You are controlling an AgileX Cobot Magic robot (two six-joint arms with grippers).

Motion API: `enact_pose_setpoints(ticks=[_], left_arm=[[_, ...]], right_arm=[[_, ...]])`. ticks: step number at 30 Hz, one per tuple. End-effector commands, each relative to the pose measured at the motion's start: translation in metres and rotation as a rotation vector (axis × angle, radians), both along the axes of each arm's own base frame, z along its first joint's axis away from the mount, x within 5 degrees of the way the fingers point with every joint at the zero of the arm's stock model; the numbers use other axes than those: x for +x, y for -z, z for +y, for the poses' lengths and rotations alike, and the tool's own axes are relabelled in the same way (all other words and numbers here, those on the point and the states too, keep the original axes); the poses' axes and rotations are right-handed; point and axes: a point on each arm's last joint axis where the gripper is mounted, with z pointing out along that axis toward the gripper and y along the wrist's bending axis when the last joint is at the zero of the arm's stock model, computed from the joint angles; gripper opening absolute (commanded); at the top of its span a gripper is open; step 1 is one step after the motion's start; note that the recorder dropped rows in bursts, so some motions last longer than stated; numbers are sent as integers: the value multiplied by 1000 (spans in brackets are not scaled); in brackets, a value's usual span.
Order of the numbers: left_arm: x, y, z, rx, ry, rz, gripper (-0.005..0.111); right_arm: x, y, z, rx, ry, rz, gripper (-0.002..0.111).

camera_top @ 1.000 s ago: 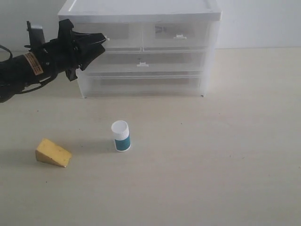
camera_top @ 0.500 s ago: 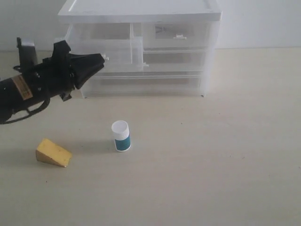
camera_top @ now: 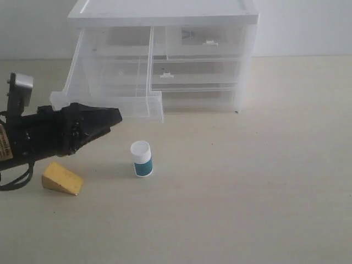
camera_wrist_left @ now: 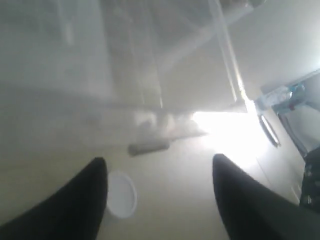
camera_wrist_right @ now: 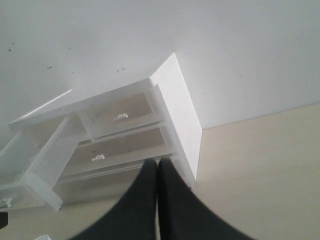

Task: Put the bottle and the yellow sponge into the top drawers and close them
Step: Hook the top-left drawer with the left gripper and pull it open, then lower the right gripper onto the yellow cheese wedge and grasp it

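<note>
The white bottle (camera_top: 141, 159) with a teal label stands upright on the table. The yellow sponge (camera_top: 62, 178) lies to its left. The left top drawer (camera_top: 110, 102) is pulled far out of the unit, its front tilted down. The right top drawer (camera_top: 206, 41) is shut. My left gripper (camera_top: 114, 116) hangs open just in front of the drawer's front, above and left of the bottle, holding nothing. The left wrist view shows the left gripper (camera_wrist_left: 160, 161) with its fingers wide apart and the bottle's cap (camera_wrist_left: 120, 195) beside one finger. My right gripper (camera_wrist_right: 158, 162) is shut on nothing, away from the drawers.
The white drawer unit (camera_top: 247, 60) stands at the back of the table against a pale wall, with two full-width drawers (camera_top: 198, 74) below the top pair. The right arm does not appear in the exterior view.
The left gripper has moved down and toward the front, drawing the left top drawer fully out, and now stands open off its handle. Bottle and sponge have not moved.
</note>
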Motion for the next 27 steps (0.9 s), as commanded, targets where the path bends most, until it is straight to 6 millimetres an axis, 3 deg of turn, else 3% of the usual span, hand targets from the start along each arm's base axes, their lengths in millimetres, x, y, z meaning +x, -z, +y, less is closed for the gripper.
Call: enact_pose_setpoints(ticks=[1,2,4,6,7,9,15,18,20,23,25,27], left_arm=[[-19,10,-6,83,157,80,50],[-29,11,-9,105,244,75,29],[-41,8,-11,112,324,37,5],[-57,-6,-13,66,384,-62,4],[-66,-23,-14,33,404,-167,4],[-72,-41,-12,56,388,-254,4],[-93,-103,18,290,64,-500,4],[-111,-124,36,415,-166,-573,4],[-128,-134,53,503,-366,-600,4],[-150,-137,73,515,-614,-591,4],[-162,-134,80,511,-698,-601,4],[-169,-131,82,510,-725,-617,4]], right_arm=[[-1,3,1,-15,-13,32,0],[-1,6,2,-30,-23,56,0],[-1,6,2,-31,-25,59,0],[-1,7,3,-46,-42,74,0],[2,10,6,-70,-77,112,0],[6,7,11,-90,-126,146,0],[31,0,46,-226,-366,279,0],[47,-9,88,-324,-529,310,0],[55,-11,127,-418,-643,287,0],[64,-5,203,-536,-782,253,0],[73,4,249,-616,-838,243,8],[85,14,285,-646,-859,266,24]])
